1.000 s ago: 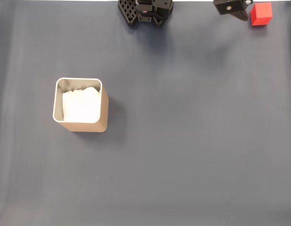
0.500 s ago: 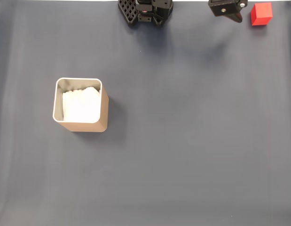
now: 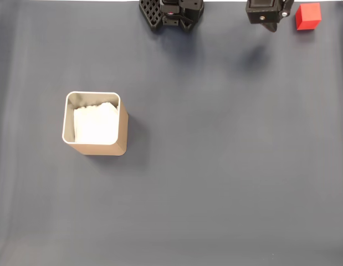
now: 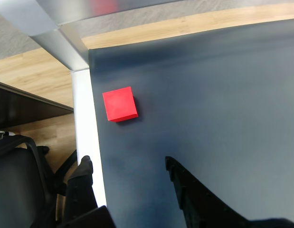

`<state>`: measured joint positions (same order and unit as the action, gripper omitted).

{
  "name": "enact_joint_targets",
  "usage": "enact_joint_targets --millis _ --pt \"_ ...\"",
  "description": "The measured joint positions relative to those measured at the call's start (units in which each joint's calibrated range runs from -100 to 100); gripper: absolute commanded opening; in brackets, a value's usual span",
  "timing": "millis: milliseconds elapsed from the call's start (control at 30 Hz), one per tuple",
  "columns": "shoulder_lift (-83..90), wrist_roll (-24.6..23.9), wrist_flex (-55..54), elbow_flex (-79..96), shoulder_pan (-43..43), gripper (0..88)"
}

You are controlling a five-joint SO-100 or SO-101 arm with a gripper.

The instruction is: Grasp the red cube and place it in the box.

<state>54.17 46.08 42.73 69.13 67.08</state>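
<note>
The red cube (image 3: pixel 308 16) sat on the dark mat (image 3: pixel 215 166) at its far top right corner in the fixed view, right by the mat's edge. The gripper (image 3: pixel 269 22) hung just to the left of it in that view, close but not touching, with a strip of bare mat between the two. The arm's base (image 3: pixel 171 12) stood further left along the same top edge.

In the wrist view the gripper (image 4: pixel 128 164) had its two fingers spread wide, one (image 4: pixel 82 175) at lower left over the white border (image 4: pixel 87 123) of the table and the other (image 4: pixel 184 185) at lower right over the mat, with nothing between them. The cube (image 4: pixel 119 104) lay above the gap, a little left of its middle and clearly beyond the fingertips, its faces turned slightly askew to the line of the fingers. It rested near the mat's left edge in that view, close to the white border and the wooden floor (image 4: pixel 33 80) beyond.

So the move ahead looked to turn on this: the cube was ahead of the open fingers, not yet between them, and the gripper would probably need to reach forward and drop so that the fingers come down on either side of it. With the cube so near the edge, a nudge could push it off the mat.

The box (image 3: pixel 95 123) stood well apart, far to the left and lower in the fixed view, upright, with white lining showing inside and no cube in it
</note>
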Motion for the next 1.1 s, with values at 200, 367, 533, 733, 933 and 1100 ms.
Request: enact_joint_targets --millis 200,367,533,733,933,1100 --pt "-4.7 -0.1 1.9 -2.3 0.2 37.0" --pt "-7.8 -0.1 3.1 -5.2 0.2 37.2" --pt "-10.3 0.5 3.2 -8.1 -1.0 38.0" --pt "-11.9 2.2 3.2 -9.7 -3.8 40.3" --pt "-13.5 2.5 3.2 -11.3 -5.9 42.3" --pt "-16.1 2.6 3.2 -12.7 -6.4 42.4"
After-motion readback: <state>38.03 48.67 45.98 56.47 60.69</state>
